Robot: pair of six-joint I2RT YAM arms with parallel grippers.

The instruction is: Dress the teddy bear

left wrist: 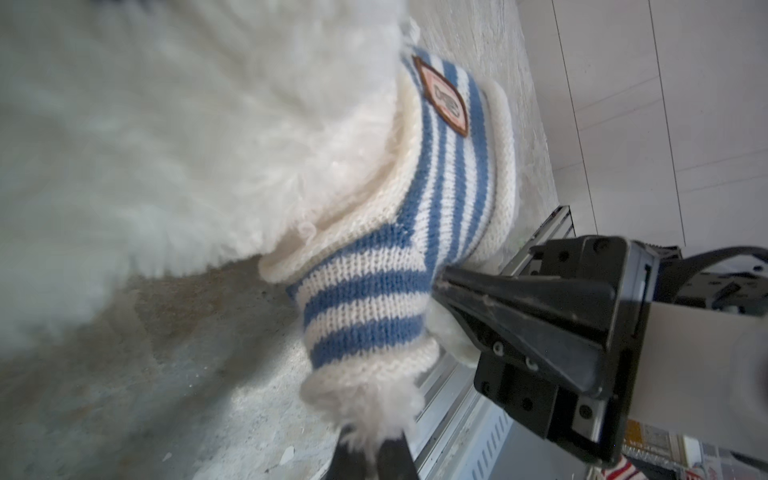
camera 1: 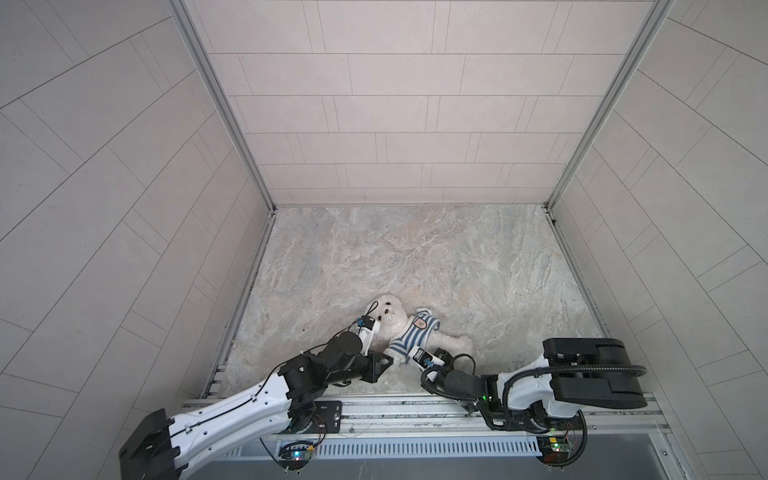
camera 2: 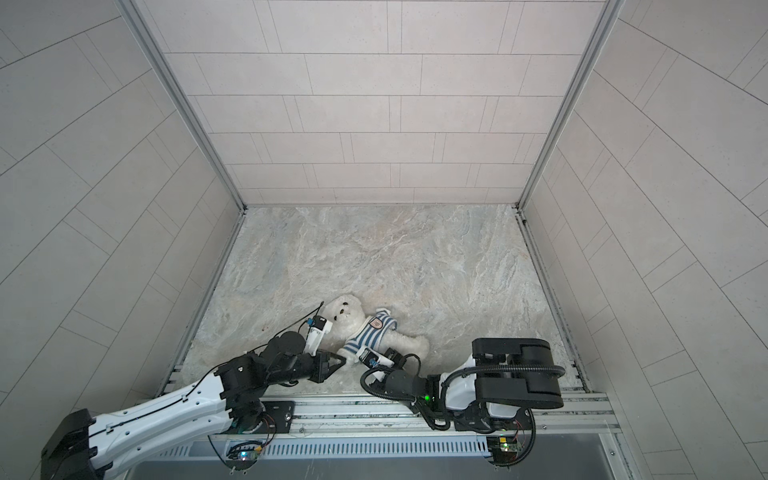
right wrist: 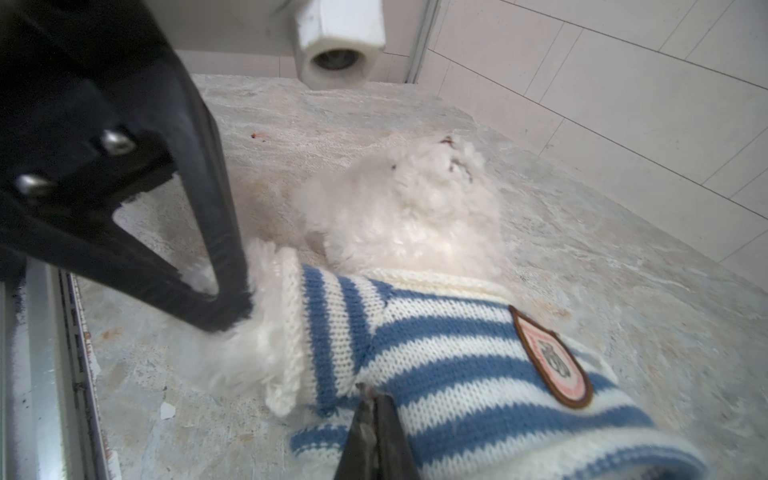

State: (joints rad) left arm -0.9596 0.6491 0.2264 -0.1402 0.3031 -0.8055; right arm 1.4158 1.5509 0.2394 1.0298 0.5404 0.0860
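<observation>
The teddy bear (camera 1: 388, 309) (camera 2: 345, 311) lies on its back on the marble table (camera 1: 415, 257), head toward the far left. It wears a blue-and-white striped shirt (camera 1: 411, 336) (right wrist: 457, 353) with a chest badge. My left gripper (left wrist: 376, 451) (camera 1: 388, 360) is shut on the furry paw (left wrist: 365, 399) that sticks out of the near sleeve. My right gripper (right wrist: 372, 399) (camera 1: 409, 352) is shut on the shirt's knit just below that sleeve, close beside the left gripper (right wrist: 232, 307). The bear's legs are partly hidden behind the right wrist.
A metal rail (camera 1: 415, 409) runs along the table's front edge right behind both grippers. Tiled walls (camera 1: 395, 124) close the back and both sides. The bare marble stretches far behind the bear.
</observation>
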